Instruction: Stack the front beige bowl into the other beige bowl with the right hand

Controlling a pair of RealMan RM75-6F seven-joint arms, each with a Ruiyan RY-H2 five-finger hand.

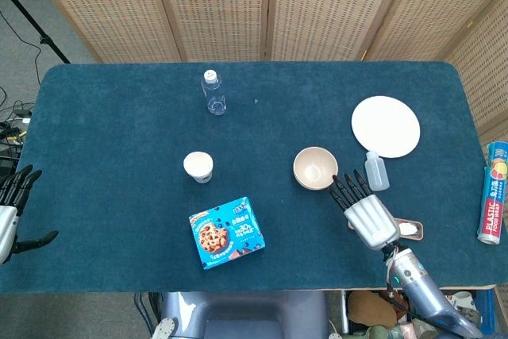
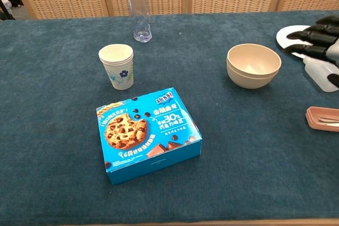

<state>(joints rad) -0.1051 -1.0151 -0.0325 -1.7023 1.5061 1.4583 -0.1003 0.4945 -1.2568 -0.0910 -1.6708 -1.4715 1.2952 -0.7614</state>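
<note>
Two beige bowls (image 2: 253, 66) sit nested, one rim just above the other, upright, just left of the right hand (image 1: 367, 212), whose fingers are spread, grasping nothing.

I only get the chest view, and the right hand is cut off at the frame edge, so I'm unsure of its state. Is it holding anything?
Observer: No. The head view shows the whole right hand, fingers spread, holding nothing.
Operator: Where is the left hand? I can't see it at all.
Observer: The left hand is by the left edge of the table, fingers apart, holding nothing.
Operator: Is there anything past my right frame edge?
Observer: Yes, a roll of plastic wrap lies at the table's right edge.
</note>
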